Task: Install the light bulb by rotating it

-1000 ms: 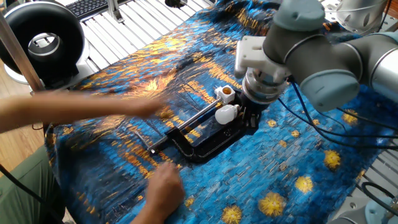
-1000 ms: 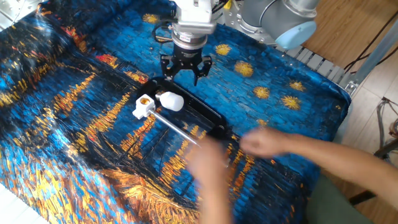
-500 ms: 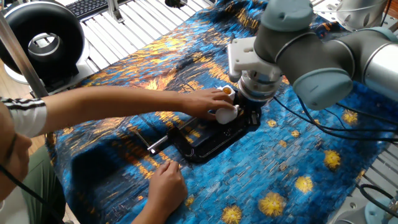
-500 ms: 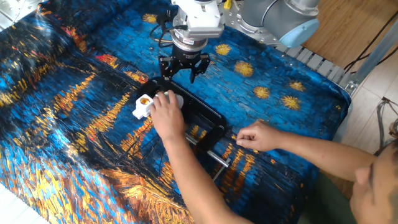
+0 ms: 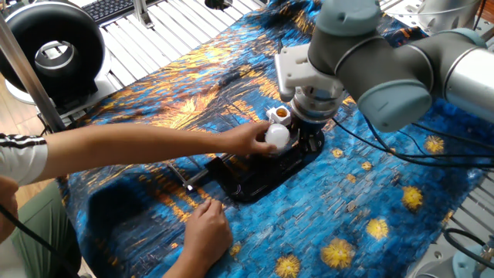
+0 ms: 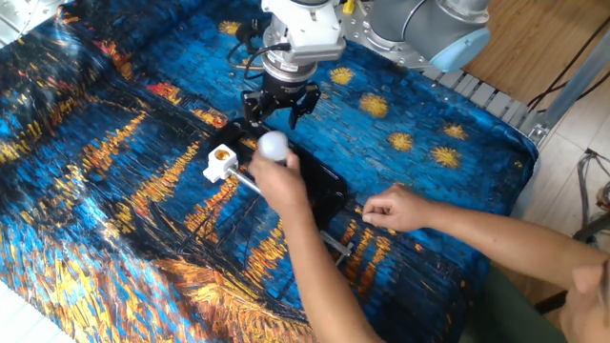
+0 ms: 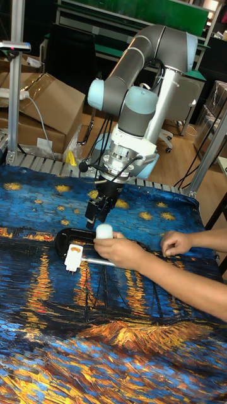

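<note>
A person's hand [image 6: 276, 186] holds the light bulb [image 6: 274, 145], a small white globe, lifted just above the black C-clamp [image 6: 329, 186]. It also shows as the light bulb [image 5: 276, 135] and the light bulb [image 7: 104, 231]. The white socket block [image 6: 221, 162] sits at the end of the clamp's screw rod, just left of the bulb. My gripper [image 6: 281, 110] hangs right behind the bulb, open, with nothing between its fingers. In the tall fixed view the gripper [image 7: 99, 213] points down just above the bulb. In one fixed view the wrist hides most of the gripper [image 5: 310, 141].
A blue and orange painted cloth [image 6: 114, 238] covers the table. The person's other hand [image 6: 391, 208] rests on the cloth near the clamp's handle end. A black round fan [image 5: 54, 50] stands at the table's far corner. Cardboard boxes [image 7: 44, 107] lie behind the table.
The person's hand reached in, took hold of the bulb that lay on the clamp and raised it. My gripper shifted slightly toward the socket block and stayed open.
</note>
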Controlling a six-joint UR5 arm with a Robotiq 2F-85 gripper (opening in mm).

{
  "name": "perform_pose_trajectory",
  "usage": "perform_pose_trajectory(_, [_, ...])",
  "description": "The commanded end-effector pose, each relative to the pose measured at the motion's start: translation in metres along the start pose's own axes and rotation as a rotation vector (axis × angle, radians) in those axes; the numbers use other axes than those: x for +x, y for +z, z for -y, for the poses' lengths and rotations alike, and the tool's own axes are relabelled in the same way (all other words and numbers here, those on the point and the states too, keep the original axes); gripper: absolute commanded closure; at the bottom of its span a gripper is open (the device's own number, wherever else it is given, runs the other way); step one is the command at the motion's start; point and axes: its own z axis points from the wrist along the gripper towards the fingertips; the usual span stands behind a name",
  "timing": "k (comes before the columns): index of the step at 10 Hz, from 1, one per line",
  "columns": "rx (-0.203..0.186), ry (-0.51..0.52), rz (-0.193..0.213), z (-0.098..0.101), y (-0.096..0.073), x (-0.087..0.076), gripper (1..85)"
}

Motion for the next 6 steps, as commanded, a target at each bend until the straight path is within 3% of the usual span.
perform_pose_trajectory(1, [-0.012,-0.004,0.015,0.005,-0.003,-0.003,23.3])
perform_pose_trajectory(6, [-0.023,0.074,0.046,-0.009,0.002,-0.015,23.3])
